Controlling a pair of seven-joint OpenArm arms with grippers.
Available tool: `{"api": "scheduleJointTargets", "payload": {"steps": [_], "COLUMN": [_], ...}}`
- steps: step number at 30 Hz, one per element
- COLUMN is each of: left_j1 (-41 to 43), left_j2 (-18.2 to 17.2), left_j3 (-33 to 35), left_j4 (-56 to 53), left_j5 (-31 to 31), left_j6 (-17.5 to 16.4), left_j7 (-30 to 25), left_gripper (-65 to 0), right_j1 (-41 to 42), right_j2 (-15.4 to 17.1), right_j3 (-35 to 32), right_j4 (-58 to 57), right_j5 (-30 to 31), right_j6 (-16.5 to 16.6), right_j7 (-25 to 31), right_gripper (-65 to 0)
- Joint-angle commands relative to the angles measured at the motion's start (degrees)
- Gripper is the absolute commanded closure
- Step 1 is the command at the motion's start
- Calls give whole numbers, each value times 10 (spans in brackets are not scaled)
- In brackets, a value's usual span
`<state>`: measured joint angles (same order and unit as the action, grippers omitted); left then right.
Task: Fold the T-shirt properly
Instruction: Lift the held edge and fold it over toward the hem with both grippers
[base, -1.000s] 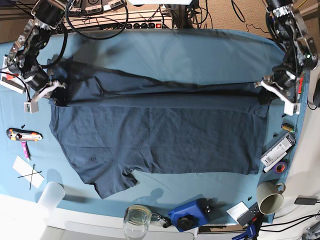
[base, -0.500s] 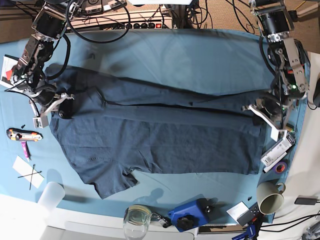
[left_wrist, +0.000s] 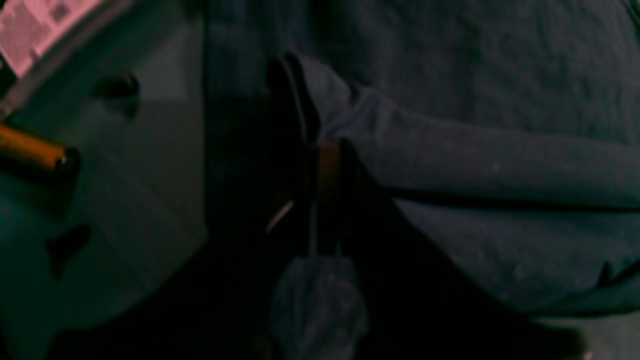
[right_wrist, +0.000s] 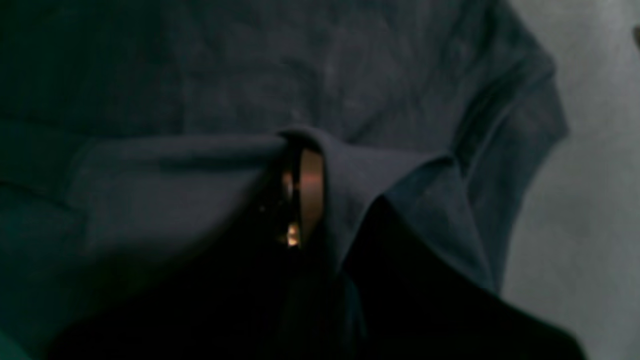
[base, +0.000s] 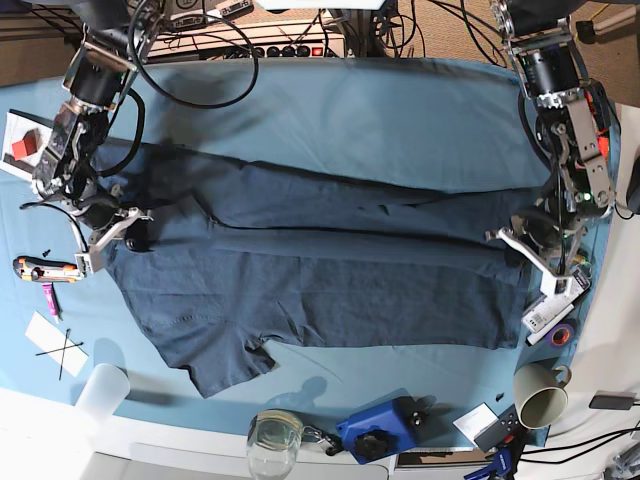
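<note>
The dark navy T-shirt (base: 320, 290) lies spread across the teal tablecloth (base: 350, 110), with its far half doubled over toward the front. My left gripper (base: 522, 250), at the shirt's right end, is shut on a pinched fold of the cloth (left_wrist: 500, 160); the jaws (left_wrist: 320, 150) are closed low over the fabric. My right gripper (base: 118, 235), at the shirt's left end, is shut on another fold (right_wrist: 175, 175), with cloth draped around the closed fingertips (right_wrist: 300, 190). One sleeve (base: 225, 365) sticks out at the front left.
A mug (base: 540, 393), purple tape roll (base: 562, 335) and marker (base: 555, 300) sit at the right edge. A glass (base: 273, 440) and blue tool (base: 380, 428) stand at the front. A utility knife (base: 45, 268), marked paper (base: 55, 345) and white cup (base: 100, 390) lie left.
Both grippers have moved toward the table's front, carrying the shirt's far edge over its near half. The folded band now lies lower and closer to the cloth.
</note>
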<state>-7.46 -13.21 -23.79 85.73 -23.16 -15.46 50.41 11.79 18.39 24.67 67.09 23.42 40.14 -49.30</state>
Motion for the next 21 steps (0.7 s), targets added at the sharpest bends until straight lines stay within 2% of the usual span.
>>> {"api": "scheduleJointTargets", "payload": {"steps": [1,3,6,18,19,21], "left_j1": [-17,-23,-28,-31,-31,-32], "left_j2": [-11,-12,-13,-14,-14,-14], "left_j3": [-3,-3,-3,-3,-3,-3], "left_j4": [5,-1,-11,-36,-36,-36], "left_j5": [11,35,35,35,35,35], "left_j6": [2,6,15,14,14,14], "left_j7": [-21,-21,-26,-39,-37,-37], "left_gripper": [0,0,0,0,-26,-172], "right_j1": [24,37,46,49,49,49], "right_j2": [16,16,16,16,16,16], "right_j3": [2,2,2,1,1,1], "right_j4": [1,-8,-8,-8,-8,-8], "right_j5": [-2,-10,-10,-10,-10,-10], "right_j6": [-3,-3,-3,-3,-1,-1], "right_j7": [22,22,29,38,37,37], "right_gripper": [0,0,0,0,0,-24]}}
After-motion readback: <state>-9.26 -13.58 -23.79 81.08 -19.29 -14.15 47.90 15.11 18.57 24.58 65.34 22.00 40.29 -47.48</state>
